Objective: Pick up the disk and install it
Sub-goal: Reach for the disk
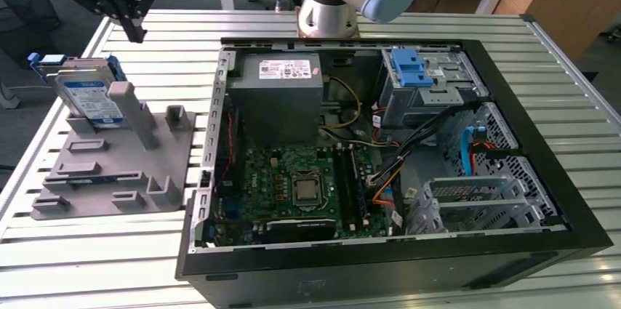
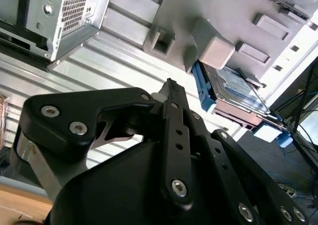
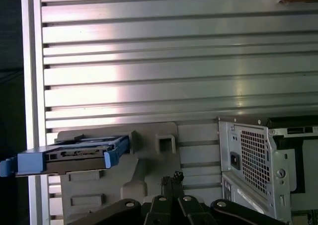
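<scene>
step: approach, disk (image 1: 87, 94) untouched
fingers (image 1: 130, 27): pinched together, empty
disk: on stand (image 1: 116, 171), 9 o'clock of case (image 1: 388, 276)
need: open wider

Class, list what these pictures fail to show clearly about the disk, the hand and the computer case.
- Exterior view: the disk is partly hidden behind a post of the grey holder.
- Exterior view: the hand is cut off above by the picture's top edge.
- Exterior view: the drive cage hides its inside under its metal top and blue latch.
- First wrist view: the disk shows edge-on, its label unseen.
</scene>
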Available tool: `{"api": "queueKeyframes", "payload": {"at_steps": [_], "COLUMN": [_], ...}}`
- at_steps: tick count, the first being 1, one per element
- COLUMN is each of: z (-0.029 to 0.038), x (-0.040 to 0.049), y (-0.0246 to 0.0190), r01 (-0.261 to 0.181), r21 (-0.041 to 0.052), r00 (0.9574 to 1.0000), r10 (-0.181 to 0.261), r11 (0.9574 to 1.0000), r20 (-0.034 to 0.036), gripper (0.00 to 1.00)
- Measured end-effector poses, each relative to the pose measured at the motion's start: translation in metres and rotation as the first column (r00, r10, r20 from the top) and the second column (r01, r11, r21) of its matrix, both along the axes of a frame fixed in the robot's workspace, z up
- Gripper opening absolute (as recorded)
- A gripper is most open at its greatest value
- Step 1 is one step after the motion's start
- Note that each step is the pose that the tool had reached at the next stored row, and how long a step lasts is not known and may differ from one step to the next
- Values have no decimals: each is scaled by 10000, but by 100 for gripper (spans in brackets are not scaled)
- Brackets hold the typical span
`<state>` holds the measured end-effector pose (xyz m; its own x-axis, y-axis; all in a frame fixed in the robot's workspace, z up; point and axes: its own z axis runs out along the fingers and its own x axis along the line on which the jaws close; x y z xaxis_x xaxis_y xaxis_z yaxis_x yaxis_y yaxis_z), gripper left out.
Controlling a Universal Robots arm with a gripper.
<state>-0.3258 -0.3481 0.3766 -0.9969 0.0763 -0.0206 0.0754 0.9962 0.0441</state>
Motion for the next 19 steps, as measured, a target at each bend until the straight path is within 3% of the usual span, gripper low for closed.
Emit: {"api": "queueKeyframes", "payload": {"at_steps": [7,19], "z": [-30,-32], "x": [-280,-321], "y": [77,78], "r01": [-1,-1], "r21": [0,-1], "r00": [10000,10000], "r10": [1,1], "r11": [10000,10000], "r20": [0,-1], "gripper": [11,11]}}
